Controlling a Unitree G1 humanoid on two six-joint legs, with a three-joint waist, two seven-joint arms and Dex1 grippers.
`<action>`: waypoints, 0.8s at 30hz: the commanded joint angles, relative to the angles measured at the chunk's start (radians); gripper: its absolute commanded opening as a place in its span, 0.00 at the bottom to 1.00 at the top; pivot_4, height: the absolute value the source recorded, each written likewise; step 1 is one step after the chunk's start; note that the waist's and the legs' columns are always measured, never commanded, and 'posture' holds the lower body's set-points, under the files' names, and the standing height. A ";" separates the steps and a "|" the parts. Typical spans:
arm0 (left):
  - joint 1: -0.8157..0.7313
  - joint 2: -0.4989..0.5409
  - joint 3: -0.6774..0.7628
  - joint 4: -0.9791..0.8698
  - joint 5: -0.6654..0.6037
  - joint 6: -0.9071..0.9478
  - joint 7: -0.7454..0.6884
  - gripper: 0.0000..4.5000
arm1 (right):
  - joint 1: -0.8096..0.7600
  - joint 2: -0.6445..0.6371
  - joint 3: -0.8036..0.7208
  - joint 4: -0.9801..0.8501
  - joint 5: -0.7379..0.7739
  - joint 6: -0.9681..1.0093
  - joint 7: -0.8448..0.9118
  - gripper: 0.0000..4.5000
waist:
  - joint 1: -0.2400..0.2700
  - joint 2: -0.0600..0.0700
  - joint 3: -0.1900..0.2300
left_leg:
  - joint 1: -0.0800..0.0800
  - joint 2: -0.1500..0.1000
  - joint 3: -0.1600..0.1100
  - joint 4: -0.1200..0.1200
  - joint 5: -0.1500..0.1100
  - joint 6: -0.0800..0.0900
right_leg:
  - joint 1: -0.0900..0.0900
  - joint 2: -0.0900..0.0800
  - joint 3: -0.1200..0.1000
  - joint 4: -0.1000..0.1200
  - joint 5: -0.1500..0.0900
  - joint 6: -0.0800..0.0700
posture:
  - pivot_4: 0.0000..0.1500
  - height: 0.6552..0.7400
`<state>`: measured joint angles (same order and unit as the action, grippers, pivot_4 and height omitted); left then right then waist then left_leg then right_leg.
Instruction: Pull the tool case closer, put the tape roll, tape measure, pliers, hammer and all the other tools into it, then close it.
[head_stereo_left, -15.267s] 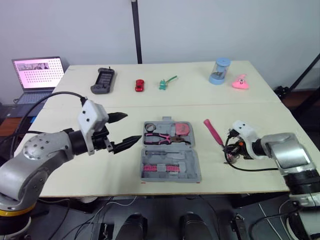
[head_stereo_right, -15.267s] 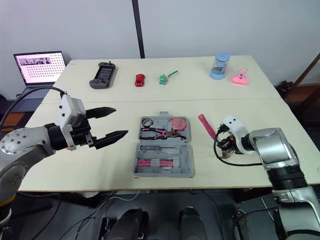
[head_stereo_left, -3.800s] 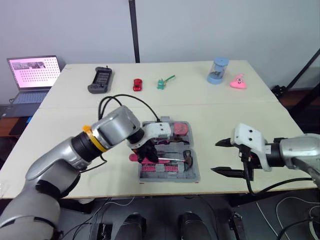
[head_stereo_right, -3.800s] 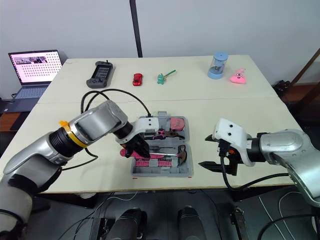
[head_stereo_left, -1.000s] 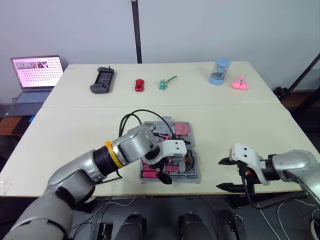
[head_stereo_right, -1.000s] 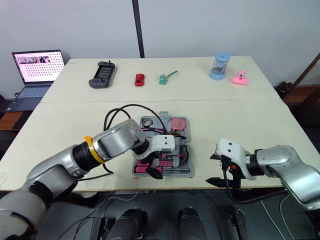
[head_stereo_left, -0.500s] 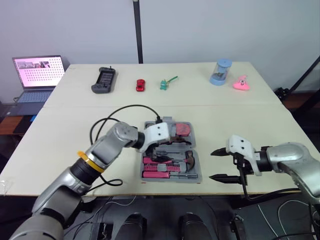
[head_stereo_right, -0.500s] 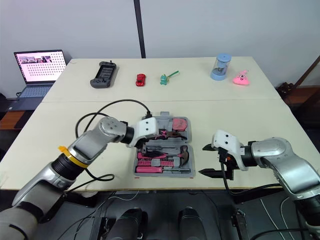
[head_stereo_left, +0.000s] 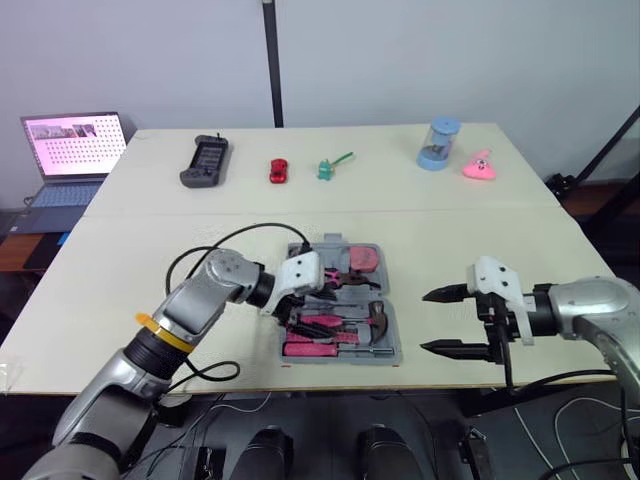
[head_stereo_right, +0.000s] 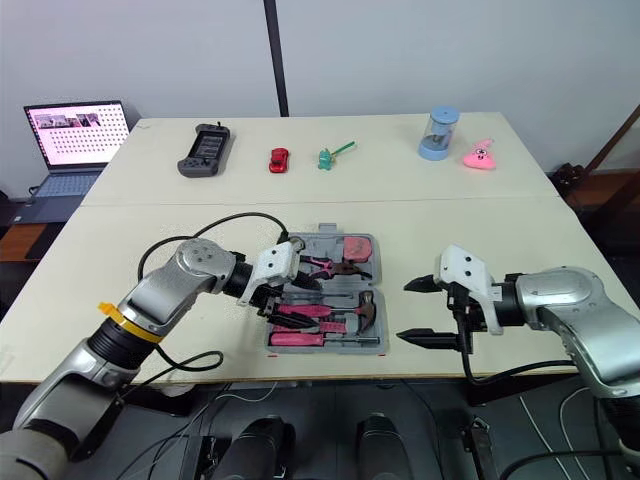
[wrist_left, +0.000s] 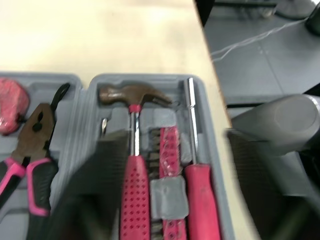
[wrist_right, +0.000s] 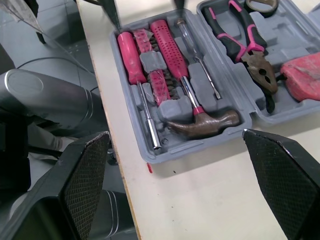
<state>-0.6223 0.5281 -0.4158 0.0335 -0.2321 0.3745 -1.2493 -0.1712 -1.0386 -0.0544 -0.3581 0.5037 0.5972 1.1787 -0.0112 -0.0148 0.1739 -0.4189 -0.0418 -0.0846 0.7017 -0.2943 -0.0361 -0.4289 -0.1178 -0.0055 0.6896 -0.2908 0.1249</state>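
Tool case (head_stereo_right: 376, 347) lies open flat on the table (head_stereo_right: 520, 235), near the front edge; hinge runs left-right, so the open case's long axis points away from the robot; hammer (wrist_right: 176, 67) lies crosswise, head to the right, beside pliers (wrist_right: 240, 35). Judged stiff moulded plastic, heavy with steel; grip 1 half's free outer rim to fold it. Left gripper (head_stereo_right: 270, 296) hovers spread over the case's left side; right gripper (head_stereo_right: 402, 312) spread, apart to the right.
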 joint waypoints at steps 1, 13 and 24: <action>0.018 -0.008 0.035 0.034 -0.008 -0.073 -0.014 0.22 | -0.010 -0.004 -0.033 -0.046 0.030 0.018 -0.006 1.00 | 0.000 0.000 0.000 | 0.000 0.000 0.000 0.000 0.000 0.000 | 0.000 0.000 0.000 0.000 0.000 0.000 | 1.00 0.24; 0.091 -0.073 0.019 0.092 0.036 -0.171 0.017 0.00 | -0.034 -0.001 -0.015 -0.071 0.046 0.063 -0.030 1.00 | 0.000 0.000 0.000 | 0.000 0.000 0.000 0.000 0.000 0.000 | 0.000 0.000 0.000 0.000 0.000 0.000 | 1.00 0.24; 0.154 -0.098 -0.035 0.184 0.123 -0.205 0.029 0.00 | -0.037 -0.001 0.008 -0.062 0.024 0.069 -0.044 1.00 | 0.000 0.000 0.000 | 0.001 0.000 0.000 0.000 0.000 0.001 | 0.000 0.000 0.000 0.000 0.000 0.000 | 1.00 0.24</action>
<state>-0.4812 0.4321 -0.4267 0.1980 -0.1326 0.1983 -1.2183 -0.1951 -1.0385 -0.0450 -0.3998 0.5320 0.6706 1.1408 -0.0111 -0.0145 0.1738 -0.4182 -0.0422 -0.0845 0.7015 -0.2947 -0.0354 -0.4286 -0.1178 -0.0055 0.6896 -0.2908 0.1249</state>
